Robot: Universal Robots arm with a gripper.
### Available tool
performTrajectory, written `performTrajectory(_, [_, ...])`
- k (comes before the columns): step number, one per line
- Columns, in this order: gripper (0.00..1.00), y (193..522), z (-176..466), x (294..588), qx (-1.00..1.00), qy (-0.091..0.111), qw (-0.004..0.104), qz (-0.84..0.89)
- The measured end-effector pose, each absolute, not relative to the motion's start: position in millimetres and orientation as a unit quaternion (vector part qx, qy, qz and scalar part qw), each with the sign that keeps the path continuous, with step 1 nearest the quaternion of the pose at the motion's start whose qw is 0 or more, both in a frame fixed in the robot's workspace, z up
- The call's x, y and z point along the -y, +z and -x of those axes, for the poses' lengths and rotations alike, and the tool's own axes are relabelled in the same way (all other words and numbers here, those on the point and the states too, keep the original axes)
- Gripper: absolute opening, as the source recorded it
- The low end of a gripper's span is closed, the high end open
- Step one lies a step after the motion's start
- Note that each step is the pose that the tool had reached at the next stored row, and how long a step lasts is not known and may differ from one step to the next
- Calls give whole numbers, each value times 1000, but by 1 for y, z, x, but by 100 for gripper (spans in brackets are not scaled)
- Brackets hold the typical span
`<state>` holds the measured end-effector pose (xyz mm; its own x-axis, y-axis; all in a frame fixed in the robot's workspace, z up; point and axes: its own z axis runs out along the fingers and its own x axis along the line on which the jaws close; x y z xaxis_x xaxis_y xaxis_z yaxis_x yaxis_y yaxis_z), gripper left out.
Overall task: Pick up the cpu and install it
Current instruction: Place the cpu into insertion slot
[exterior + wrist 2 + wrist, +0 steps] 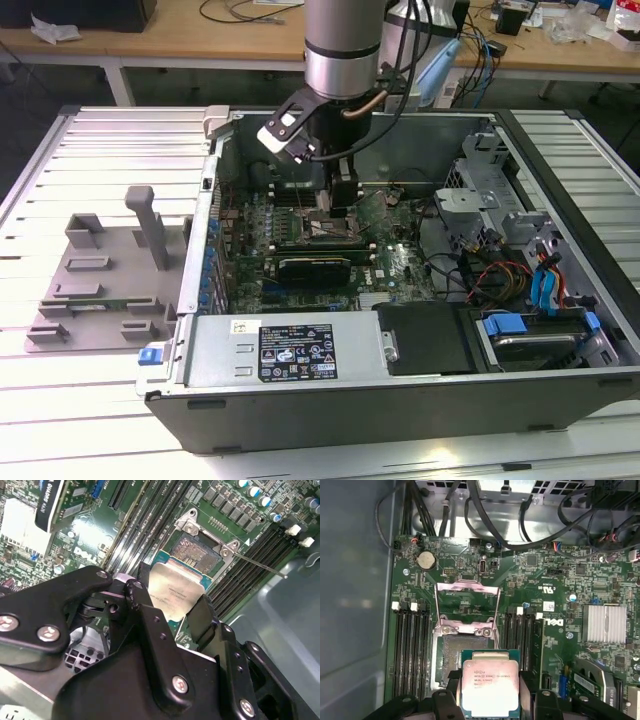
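Observation:
The cpu, a flat silver-grey square chip on a green edge, is clamped between the black fingers of my gripper. It hangs just above the open motherboard socket, partly overlapping it, and the socket's metal load frame is swung up. In the exterior view my gripper reaches down into the open computer case, over the middle of the green board.
Memory slots flank the socket on both sides. A thin retention lever sticks out beside the socket. Black cables cross the case near the board. A silver heatsink is nearby. Grey fixture blocks sit outside the case at the exterior view's left.

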<state>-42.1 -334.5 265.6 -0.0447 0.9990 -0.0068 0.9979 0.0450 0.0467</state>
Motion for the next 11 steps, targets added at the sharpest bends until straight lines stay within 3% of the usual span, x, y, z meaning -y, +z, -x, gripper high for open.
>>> performTrajectory(11, [55,244,42,324,-725,14,19,-688])
